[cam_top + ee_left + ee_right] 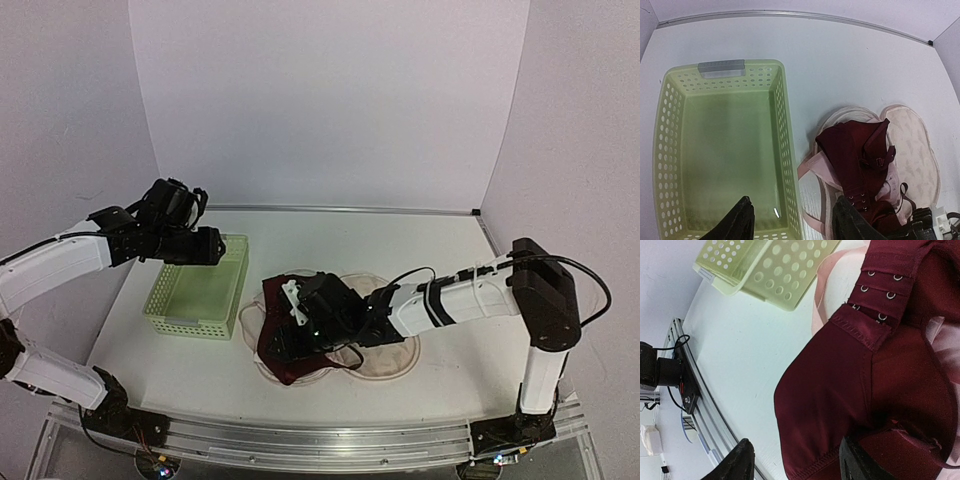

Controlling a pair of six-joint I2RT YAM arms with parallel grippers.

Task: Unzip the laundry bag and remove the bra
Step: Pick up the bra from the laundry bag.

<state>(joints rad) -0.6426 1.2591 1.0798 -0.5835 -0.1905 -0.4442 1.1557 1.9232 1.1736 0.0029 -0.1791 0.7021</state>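
**Bag lies open at mid-table, dark red bra spread on it, both grippers open**

Nearest the camera, a metal rail (300, 440) runs along the table's (420, 240) front edge and carries both arm bases. Just beyond it, at the middle of the table, the laundry bag (912, 150) lies opened flat, its two cream lobes side by side with faint leaf sprigs on the lining. The bra (840, 390) rests on the lobe nearer the basket and spills past that lobe's rim onto the table. One lobe is mostly bare.

The right gripper (795, 450) is low over the bra with its jaws apart. One finger (857, 462) hovers above the red fabric. The other (740, 460) stands clear of the cup's edge, above bare table. From the top camera this wrist hides part of the bag and bra. A band with metal hook eyes (880, 295) and a pale pink strap (827, 275) lie beyond the fingers.

To the left, just beside the bag, stands a light-green perforated basket (670, 150). A grey tag (721, 67) is fixed to its far end wall, and any writing on it is too small to read.

The left gripper (792, 210) hangs above the basket's near end, jaws apart, nothing between them.

White walls (330, 100) close the scene behind.
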